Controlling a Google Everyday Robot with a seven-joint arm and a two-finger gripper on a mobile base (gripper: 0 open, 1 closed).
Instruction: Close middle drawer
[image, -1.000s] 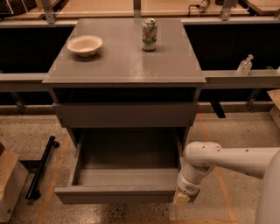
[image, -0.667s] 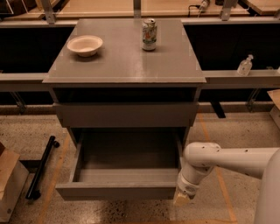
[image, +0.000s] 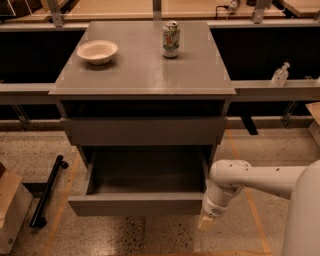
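Note:
The middle drawer (image: 135, 204) is pulled well out of the grey cabinet (image: 145, 75), showing its empty grey interior (image: 147, 170). Its plain flat front faces the camera. Above it, the top drawer (image: 142, 131) sits nearly flush with the cabinet. My gripper (image: 207, 220) hangs from the white arm (image: 260, 180) at the right end of the open drawer's front, touching or almost touching its corner and pointing down at the floor. The lowest drawer is hidden under the open one.
A white bowl (image: 97, 51) and a drink can (image: 170, 39) stand on the cabinet top. A black bar (image: 47, 192) lies on the floor to the left, next to a cardboard box (image: 10, 207). A clear bottle (image: 280, 75) stands on the right ledge.
The middle drawer has slid back toward the cabinet a little over the last second. My gripper has stayed at its right front corner, moving slightly with it.

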